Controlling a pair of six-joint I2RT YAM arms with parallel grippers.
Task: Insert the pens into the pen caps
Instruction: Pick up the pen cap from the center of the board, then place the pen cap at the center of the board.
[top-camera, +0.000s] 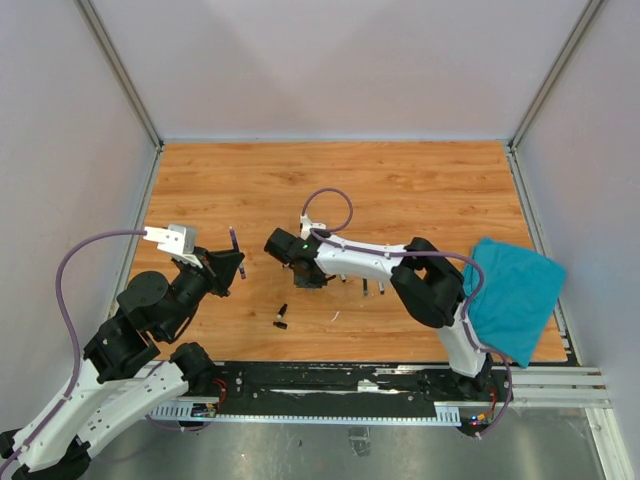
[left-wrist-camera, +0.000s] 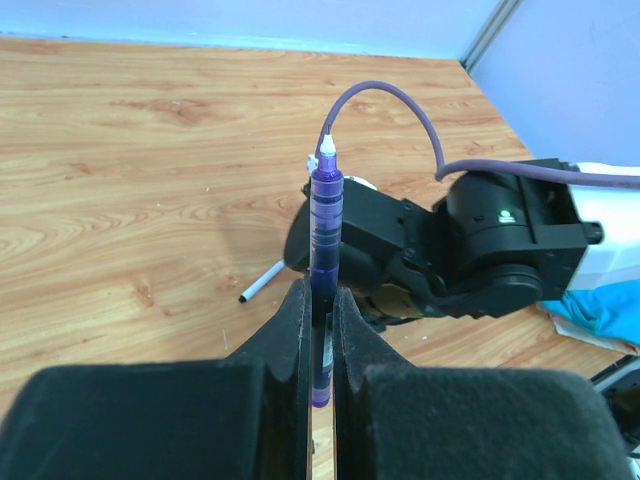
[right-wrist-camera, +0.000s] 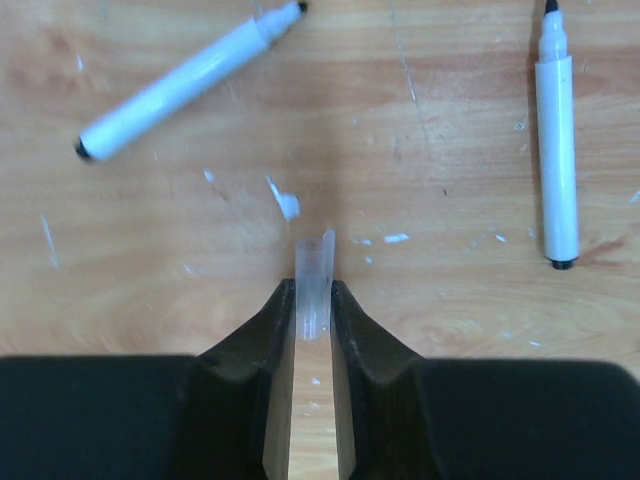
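Your left gripper (left-wrist-camera: 320, 295) clamps the purple pen (left-wrist-camera: 325, 230) upright, tip up. Your right gripper (right-wrist-camera: 311, 292) pinches a clear cap (right-wrist-camera: 313, 270) down at the table, beside two white pens (right-wrist-camera: 190, 75). The grip catches only the cap's end, so it could twist or slip on lifting. Only the right wrist view shows that cap; the top view hides it under the arm.

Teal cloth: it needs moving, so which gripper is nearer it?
Right. The right gripper is mid-table, left of the teal cloth; the left gripper, gripping a purple pen, is farther left.
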